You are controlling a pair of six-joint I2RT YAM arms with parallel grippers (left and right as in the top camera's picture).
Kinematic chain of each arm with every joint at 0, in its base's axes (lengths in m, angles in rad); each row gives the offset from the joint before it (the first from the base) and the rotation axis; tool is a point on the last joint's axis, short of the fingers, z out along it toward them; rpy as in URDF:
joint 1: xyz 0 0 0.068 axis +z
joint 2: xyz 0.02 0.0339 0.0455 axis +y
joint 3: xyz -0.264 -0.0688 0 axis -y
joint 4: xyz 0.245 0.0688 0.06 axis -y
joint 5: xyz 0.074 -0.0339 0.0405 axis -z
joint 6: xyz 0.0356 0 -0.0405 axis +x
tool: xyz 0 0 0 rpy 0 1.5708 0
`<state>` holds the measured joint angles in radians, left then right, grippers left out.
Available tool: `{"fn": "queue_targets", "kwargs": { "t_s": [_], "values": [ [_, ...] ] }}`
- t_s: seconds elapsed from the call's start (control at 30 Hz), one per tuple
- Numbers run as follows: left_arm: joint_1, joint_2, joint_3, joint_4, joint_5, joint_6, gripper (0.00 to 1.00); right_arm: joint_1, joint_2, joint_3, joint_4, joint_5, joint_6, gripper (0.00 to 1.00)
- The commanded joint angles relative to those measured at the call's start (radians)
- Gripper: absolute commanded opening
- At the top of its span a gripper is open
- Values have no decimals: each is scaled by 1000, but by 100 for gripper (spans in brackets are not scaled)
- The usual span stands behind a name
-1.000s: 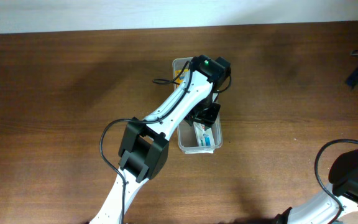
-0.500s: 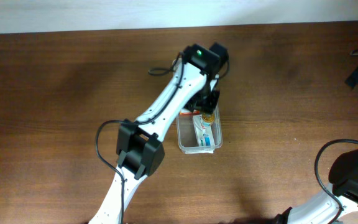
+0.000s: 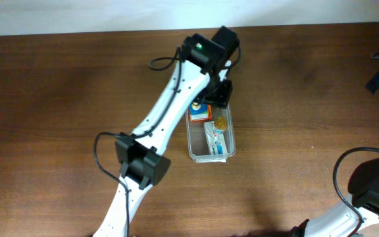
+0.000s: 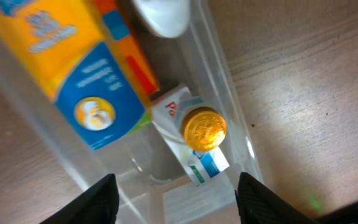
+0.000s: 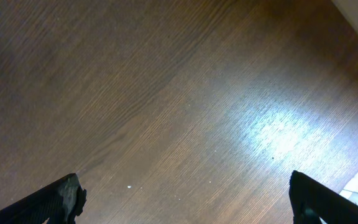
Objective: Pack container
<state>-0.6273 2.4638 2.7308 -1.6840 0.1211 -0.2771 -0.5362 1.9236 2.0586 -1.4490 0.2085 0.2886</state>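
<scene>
Left gripper (image 4: 178,202): jaws apart, nothing between them, hovering over the container's far end.
Container (image 3: 191,145): clear, long plastic bin, flat on the brown table (image 3: 295,131) near its middle, one short end towards the robot.
Contents, near end to far: a white-and-blue pack (image 4: 204,163), a small gold-capped bottle resting on it, then a yellow-and-blue box (image 4: 73,74); a white object (image 4: 163,14) lies beyond, too cropped to name.
Handling: probably light even with this load; thin walls likely flex under a pinch, and the smooth plastic looks slippery on the wood.
Where to hold: the rim, judged stiffest at a rounded corner or short end; a long wall would likely bow.
Left wrist view alone shows: the box's print, the cap's embossed face, the transparent walls up close.
Overhead view alone shows: most of the outline of the bin, and the left arm (image 3: 170,118) reaching across it and hiding its far end.
Right gripper (image 5: 184,193): jaws wide and empty, over bare wood, well apart from the bin.
</scene>
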Motion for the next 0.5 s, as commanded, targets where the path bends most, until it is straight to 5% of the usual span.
{"fn": "queue_targets", "kwargs": {
  "t_s": [0.0,0.17,0.37,0.47],
  "values": [
    [65,-134,20,-4,-40,36,69,-1,-3,-4,3,2,11,98],
    [137,-225,19,-4,-40,93,99,-1,-3,-4,3,3,11,98],
    [213,-360,-6,-4,-45,145,99,-1,-3,-3,3,2,11,98],
    [234,-492,-142,-4,-172,159,99,-1,-3,-4,3,2,11,98]
  ]
}}
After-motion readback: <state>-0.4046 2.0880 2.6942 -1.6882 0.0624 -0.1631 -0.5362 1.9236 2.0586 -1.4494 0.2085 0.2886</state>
